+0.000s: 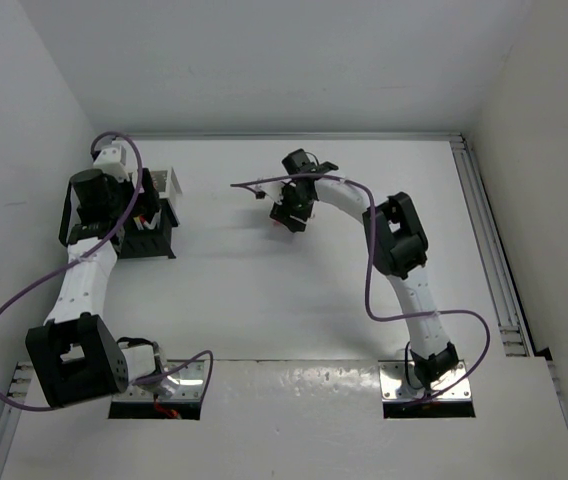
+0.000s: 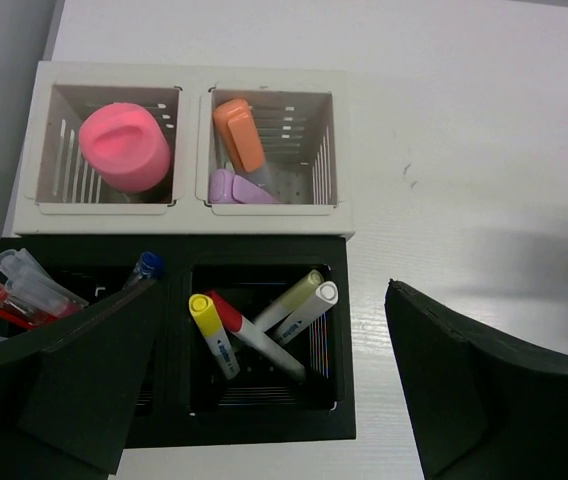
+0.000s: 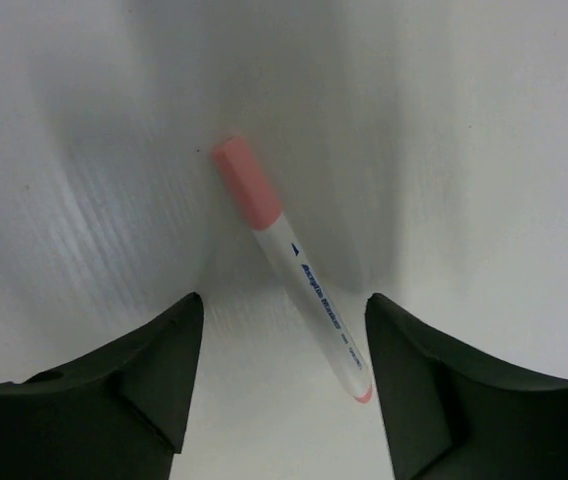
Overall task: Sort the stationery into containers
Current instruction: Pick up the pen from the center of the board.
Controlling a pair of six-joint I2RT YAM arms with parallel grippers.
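My left gripper (image 2: 276, 290) hangs open above the black organizer (image 2: 264, 425), holding nothing. Its right compartment holds several markers (image 2: 264, 345) with yellow, red, pale green and white caps. Red, clear and blue pens (image 2: 24, 290) lean in the left one. The adjoining white bin (image 2: 192, 215) holds a pink round piece (image 2: 124, 145), an orange piece (image 2: 241, 133) and a lilac one (image 2: 234, 188). My right gripper (image 3: 284, 300) is open low over the table, straddling a white marker with a pink cap (image 3: 294, 265). The marker lies flat, its tail close to the right finger (image 3: 434, 400).
From above, the left arm (image 1: 89, 270) covers most of the organizer (image 1: 154, 240) and bin (image 1: 169, 183) at the table's left. The right gripper (image 1: 289, 215) is mid-table. White walls enclose the table, and a metal rail (image 1: 489, 250) runs along its right edge.
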